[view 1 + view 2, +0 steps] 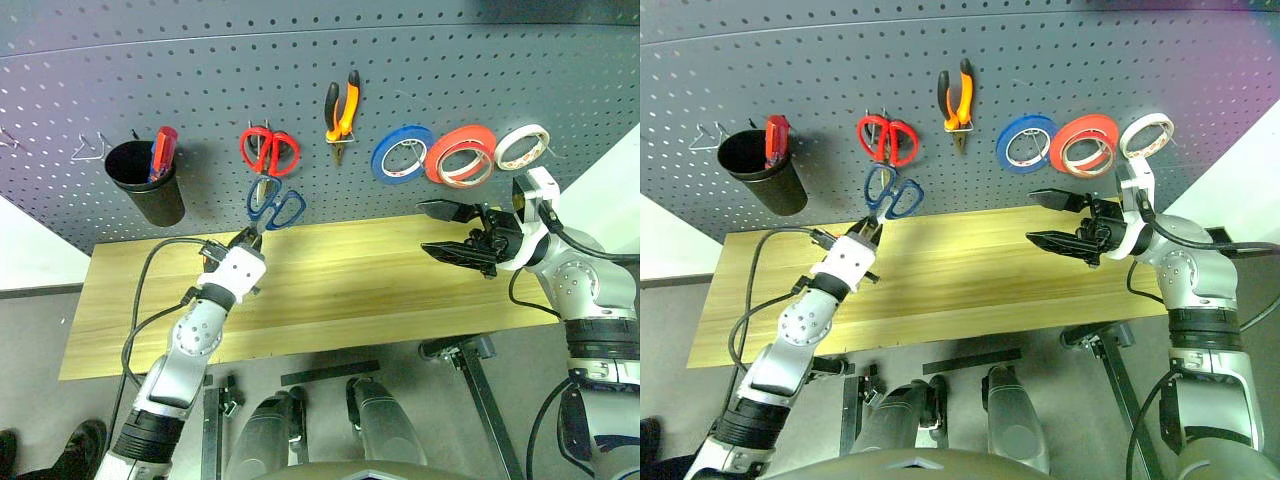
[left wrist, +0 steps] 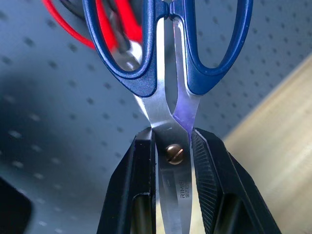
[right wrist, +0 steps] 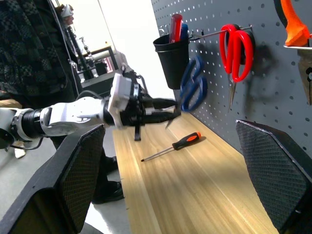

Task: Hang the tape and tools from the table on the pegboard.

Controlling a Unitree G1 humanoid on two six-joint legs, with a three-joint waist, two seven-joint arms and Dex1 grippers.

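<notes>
So here's where I'm at: my left gripper point(image 1: 247, 238) is clamped on the scissors point(image 1: 275, 207), the ones with the dark blue handles. My fingers point(image 2: 141, 180) pinch the blades right at the pivot screw, one pad on each side, and the handles stick up toward the pegboard point(image 1: 300, 90). The blue loops sit just below the red-handled scissors point(image 1: 268, 150), which already hang on a hook, and from my wrist view the two pairs overlap a bit.

My right gripper point(image 1: 452, 230) is spread wide with nothing between its fingers, hanging over the right end of the table point(image 1: 330, 300) and pointing across toward my left arm.

On the board, going rightward from the red scissors: the pliers point(image 1: 341, 110) with orange-and-black handles hang nose down, then the blue roll point(image 1: 401, 154), then the red-orange tape point(image 1: 460, 155), then the white roll point(image 1: 522, 147). All three rolls are up on hooks. Off to the left there's a black cup point(image 1: 148, 182) mounted on the board with a red-handled tool point(image 1: 163, 152) standing in it.

The screwdriver point(image 3: 171, 146) lies flat on the tabletop near the board, under my left gripper, orange-and-black handle toward the board side. A person in a dark patterned top point(image 3: 34, 53) stands past the far end of the table.
</notes>
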